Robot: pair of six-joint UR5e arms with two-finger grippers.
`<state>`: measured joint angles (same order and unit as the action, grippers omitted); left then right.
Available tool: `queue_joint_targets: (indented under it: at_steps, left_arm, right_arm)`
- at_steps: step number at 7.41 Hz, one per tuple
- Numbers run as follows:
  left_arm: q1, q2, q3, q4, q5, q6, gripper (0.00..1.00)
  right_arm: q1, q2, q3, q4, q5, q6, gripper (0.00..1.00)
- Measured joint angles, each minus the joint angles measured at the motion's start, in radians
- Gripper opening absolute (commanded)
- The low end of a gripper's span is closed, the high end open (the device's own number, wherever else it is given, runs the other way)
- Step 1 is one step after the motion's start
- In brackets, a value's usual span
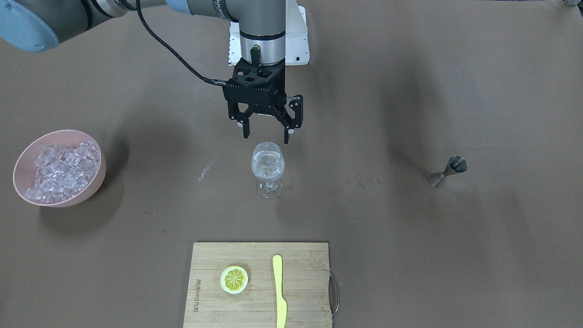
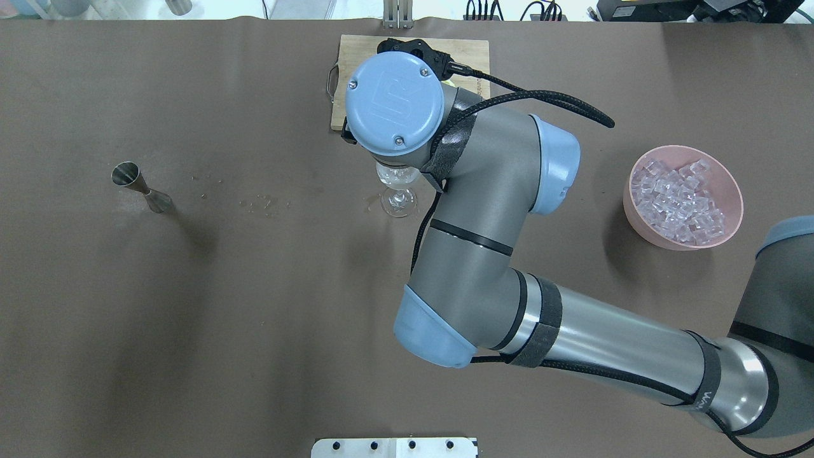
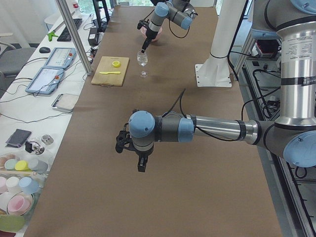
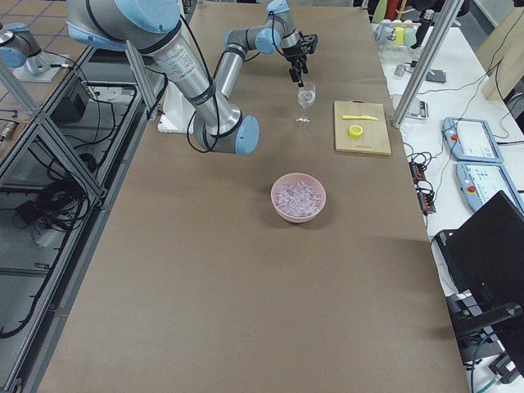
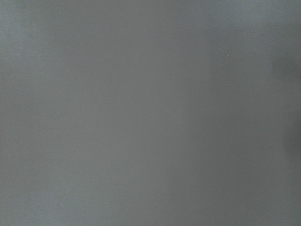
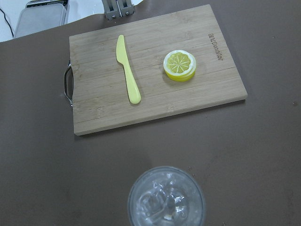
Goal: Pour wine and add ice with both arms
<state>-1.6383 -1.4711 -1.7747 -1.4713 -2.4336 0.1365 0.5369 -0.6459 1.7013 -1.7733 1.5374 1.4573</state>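
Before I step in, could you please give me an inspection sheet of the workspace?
Surface: brown table, faint smudges near the glass.
Job's things: wine glass holds clear wine and cubes; ice heaped in pink bowl; jigger standing apart.
Clutter: cutting board with lemon slice and yellow knife.
Grippers: right gripper open above the glass; left gripper over bare table, state unclear.
Cables: black cable along right arm.
Surroundings: side bench with tablets, cups.

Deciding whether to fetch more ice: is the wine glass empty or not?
Not empty. The upright wine glass holds clear ice cubes, plain in the right wrist view; the right gripper hangs open above it.
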Motion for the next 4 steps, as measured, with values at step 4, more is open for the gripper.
queue_joint_targets:
  at_steps: [4]
  left_arm:
    - [0.0, 0.003, -0.001, 0.0, 0.0, 0.0, 0.98]
  right_arm:
    - [0.068, -0.024, 0.048, -0.002, 0.107, -0.083, 1.0]
